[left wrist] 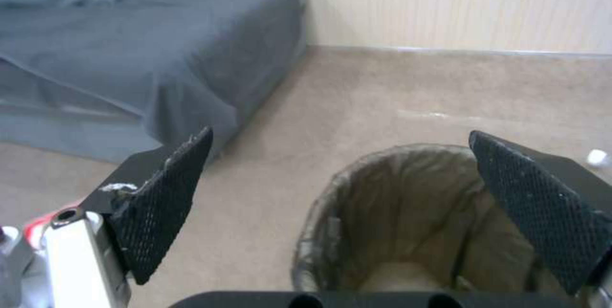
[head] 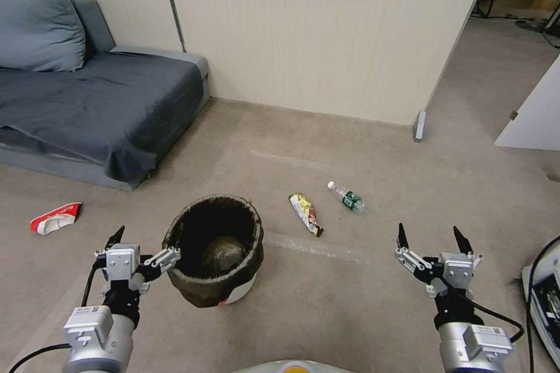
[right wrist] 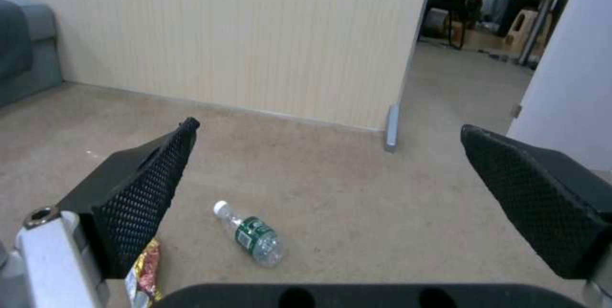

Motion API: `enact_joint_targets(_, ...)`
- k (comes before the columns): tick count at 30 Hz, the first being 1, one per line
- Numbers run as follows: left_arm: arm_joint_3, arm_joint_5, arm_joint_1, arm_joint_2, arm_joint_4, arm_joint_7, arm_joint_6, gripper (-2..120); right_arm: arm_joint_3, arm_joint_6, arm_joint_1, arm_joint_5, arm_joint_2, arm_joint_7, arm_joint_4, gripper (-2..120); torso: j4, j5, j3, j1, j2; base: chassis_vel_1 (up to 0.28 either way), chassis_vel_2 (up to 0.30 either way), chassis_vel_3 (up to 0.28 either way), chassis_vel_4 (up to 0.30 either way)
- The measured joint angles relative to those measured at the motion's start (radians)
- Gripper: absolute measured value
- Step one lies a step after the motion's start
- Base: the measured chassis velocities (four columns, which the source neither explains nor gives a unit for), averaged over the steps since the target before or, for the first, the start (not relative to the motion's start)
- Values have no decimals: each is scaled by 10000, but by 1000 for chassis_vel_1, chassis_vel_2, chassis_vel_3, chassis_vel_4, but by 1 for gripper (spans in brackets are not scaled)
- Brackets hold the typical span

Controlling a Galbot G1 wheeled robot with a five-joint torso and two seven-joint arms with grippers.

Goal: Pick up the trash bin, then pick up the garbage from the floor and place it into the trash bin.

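Trash bin point(head: 214, 250) is sitting upright on the carpet point(head: 350, 280), near and left of centre, its dark liner sagging open. Just left of it the left gripper point(head: 144, 245) is hovering, jaws spread, one finger point(head: 166, 257) reaching the rim — touching or not, I cannot tell. Far over on the near right, the right gripper point(head: 430, 236) is hanging with jaws spread wide. Red-white wrapper point(head: 55, 217) is lying by the grey sofa point(head: 99, 99); yellow wrapper point(head: 306, 213) and small bottle point(head: 348, 198) are lying side by side — right of the bin.
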Motion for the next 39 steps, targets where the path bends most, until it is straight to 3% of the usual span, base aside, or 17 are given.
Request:
enact_joint_targets(5, 42, -814, -700, 278, 58, 16, 1426, 100, -28, 45, -89, -19, -38, 0, 9, 100, -1, 0, -1, -1, 0, 0, 0, 0, 0)
enact_joint_targets(7, 42, -814, -700, 278, 58, 16, 1426, 100, -28, 45, -89, -19, -38, 0, 9, 100, -1, 0, -1, -1, 0, 0, 0, 0, 0)
enact_joint_targets(10, 30, -1593, -1547, 1024, 322, -279, 2945, 100, -96, -9, -154, -47, -84, 32, 46, 100, -2, -3, 0, 0, 0, 0, 0, 0, 0)
enact_joint_targets(11, 30, -1593, -1547, 1024, 322, -279, 2945, 100, -96, -9, -154, -47, -84, 32, 46, 100, -2, -3, 0, 0, 0, 0, 0, 0, 0)
enact_joint_targets(13, 34, -2040, -1921, 1370, 498, -422, 3653, 100, -165, -110, -174, -66, -91, 64, 51, 100, -2, -1, 0, 0, 0, 0, 0, 0, 0)
enact_joint_targets(28, 34, -3179, -3303, 2184, 2231, -1088, 4666, 100, -569, -317, -176, -531, -270, 99, -157, 100, -1, -1, 0, 0, 0, 0, 0, 0, 0)
enact_joint_targets(39, 132, -3387, -3871, 2492, 3401, -1169, 4731, 100, -634, -313, -170, -726, -192, 105, -272, 100, -1, 0, 0, 0, 0, 0, 0, 0, 0)
